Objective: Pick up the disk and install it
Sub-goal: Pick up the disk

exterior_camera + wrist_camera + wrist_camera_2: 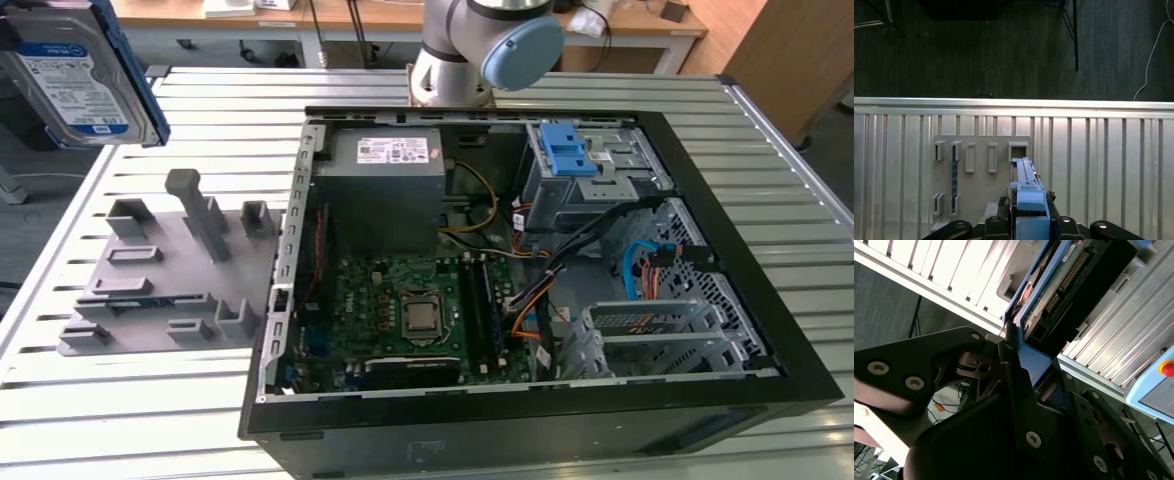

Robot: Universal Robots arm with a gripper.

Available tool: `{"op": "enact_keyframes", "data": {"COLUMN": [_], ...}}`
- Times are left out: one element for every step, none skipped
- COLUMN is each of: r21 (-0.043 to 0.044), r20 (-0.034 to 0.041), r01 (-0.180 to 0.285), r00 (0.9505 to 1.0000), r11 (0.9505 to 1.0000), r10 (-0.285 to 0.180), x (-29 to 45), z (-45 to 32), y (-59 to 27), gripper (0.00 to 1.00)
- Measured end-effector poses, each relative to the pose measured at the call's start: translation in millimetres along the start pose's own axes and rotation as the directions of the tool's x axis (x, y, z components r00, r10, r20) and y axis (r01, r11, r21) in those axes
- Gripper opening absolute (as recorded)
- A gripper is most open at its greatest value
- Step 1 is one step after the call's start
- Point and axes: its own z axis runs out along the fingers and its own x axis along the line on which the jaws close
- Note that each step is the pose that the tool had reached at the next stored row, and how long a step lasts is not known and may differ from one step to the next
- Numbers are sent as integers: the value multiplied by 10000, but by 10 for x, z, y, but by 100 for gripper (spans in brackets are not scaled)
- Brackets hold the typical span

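Gripping the disk (74, 75) by its blue rails, the gripper (1030, 205) holds it high above the grey fixture (147, 290), well apart from the open computer case (747, 395). Pickup looks done; installing likely calls for squaring those rails with the drive cage (587, 165).

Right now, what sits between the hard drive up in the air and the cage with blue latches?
In the exterior view, from the disk to the drive cage: bare slatted table, the computer case's wall, then the grey power supply.
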Motion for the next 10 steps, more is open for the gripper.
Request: {"op": "enact_keyframes", "data": {"r21": [1,1,1,2,1,1,1,2,2,2], "r20": [0,0,0,0,0,0,0,0,0,0], "r01": [0,-1,-1,-1,-1,-1,-1,-1,-1,-1], "r00": [10000,10000,10000,10000,10000,10000,10000,10000,10000,10000], "r11": [10000,10000,10000,10000,10000,10000,10000,10000,10000,10000], "r10": [0,1,1,1,1,1,1,1,1,1], "x": [0,0,-1,-1,-1,-1,-1,-1,-1,-1], "z": [-3,-6,-10,-13,-16,-19,-23,-26,-29,-33], "y": [0,0,0,1,0,0,0,1,1,1], "gripper": [36,36,36,36,36,36,36,36,36,36]}}
